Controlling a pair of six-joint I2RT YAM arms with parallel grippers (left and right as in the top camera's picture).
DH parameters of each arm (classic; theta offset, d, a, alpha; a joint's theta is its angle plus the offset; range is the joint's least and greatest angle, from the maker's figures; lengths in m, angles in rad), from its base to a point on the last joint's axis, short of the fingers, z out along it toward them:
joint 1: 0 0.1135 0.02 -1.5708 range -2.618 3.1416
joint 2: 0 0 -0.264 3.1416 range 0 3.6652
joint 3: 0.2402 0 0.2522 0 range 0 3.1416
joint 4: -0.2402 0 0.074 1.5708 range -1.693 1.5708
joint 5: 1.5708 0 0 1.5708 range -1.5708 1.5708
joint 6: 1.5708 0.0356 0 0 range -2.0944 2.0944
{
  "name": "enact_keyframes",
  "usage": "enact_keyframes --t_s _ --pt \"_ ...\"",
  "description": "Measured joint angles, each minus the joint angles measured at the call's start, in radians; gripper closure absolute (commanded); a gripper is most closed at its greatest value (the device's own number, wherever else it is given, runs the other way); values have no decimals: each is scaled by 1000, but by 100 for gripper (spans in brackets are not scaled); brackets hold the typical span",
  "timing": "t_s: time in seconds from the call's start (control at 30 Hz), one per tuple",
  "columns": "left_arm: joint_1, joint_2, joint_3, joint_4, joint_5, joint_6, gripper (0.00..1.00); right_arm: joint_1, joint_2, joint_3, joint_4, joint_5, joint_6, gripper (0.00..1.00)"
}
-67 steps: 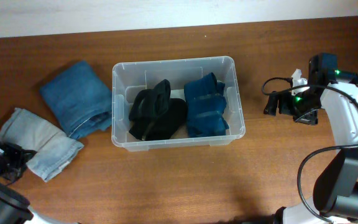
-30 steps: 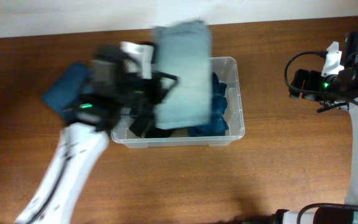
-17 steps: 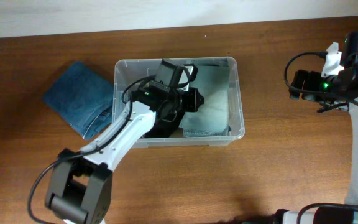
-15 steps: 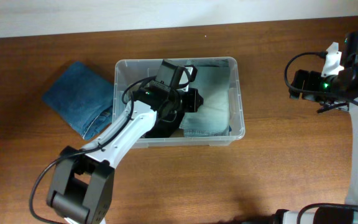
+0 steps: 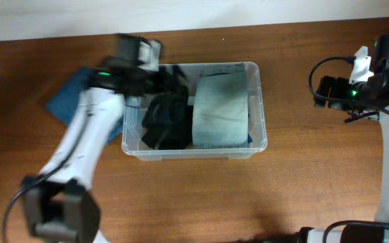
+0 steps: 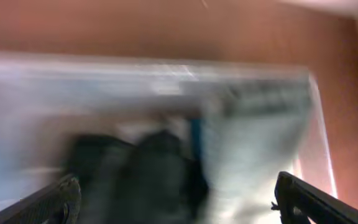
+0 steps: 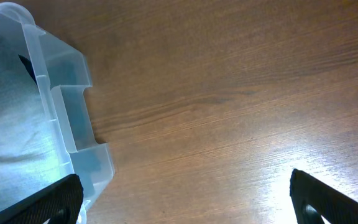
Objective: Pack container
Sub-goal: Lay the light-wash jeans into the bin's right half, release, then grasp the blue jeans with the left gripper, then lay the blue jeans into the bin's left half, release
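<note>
The clear container (image 5: 261, 108) stands mid-table. Inside it a black garment (image 5: 164, 125) fills the left half, and folded light-blue jeans (image 5: 219, 111) lie flat in the right half. My left gripper (image 5: 173, 79), blurred by motion, hovers over the bin's back-left part. In the left wrist view the left gripper (image 6: 179, 200) is open and empty above the black garment (image 6: 148, 168) and the light jeans (image 6: 253, 143). My right gripper (image 5: 324, 91) is off to the right. The right wrist view shows the right gripper (image 7: 184, 200) open over bare wood beside the container (image 7: 73, 118).
Folded dark-blue jeans (image 5: 67, 96) lie on the table left of the bin, partly hidden under my left arm. A dark blue cloth edge shows beneath the light jeans at the bin's right wall. Brown wood surrounds the bin.
The left gripper set the light-blue jeans into the bin's right half, opened, and pulled back toward the back-left. The right arm has stayed still.
</note>
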Motion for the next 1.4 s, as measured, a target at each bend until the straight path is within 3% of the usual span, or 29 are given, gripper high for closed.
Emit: enact_keyframes --t_s 0.2,0.4,0.77,0.83,0.87,0.97,1.0,1.27,1.37,1.4 --pt "280 -119 33 -130 -168 8 1 0 0 0 0 0 0 2" --pt "526 8 -81 -155 -185 -36 1 0 0 0 0 0 0 2" --pt "598 318 -124 -32 30 -19 1 0 0 0 -6 0 1 2" --pt "599 331 -119 -12 63 -20 11 0 1 0 -7 0 1 2" --pt "599 338 -119 -3 79 -21 43 0 1 0 -8 0 1 2" --pt "605 348 -118 4 125 -20 91 0 1 0 -8 0 0 2" --pt "609 349 -118 6 146 -20 99 0 1 0 -8 0 0 2" --pt "615 322 -109 0 245 -17 99 0 2 0 -13 0 0 2" --pt "604 232 -111 -9 245 -17 100 0 2 0 -14 0 0 2" --pt "594 131 -111 -8 240 -16 99 0 2 0 -14 0 0 2"
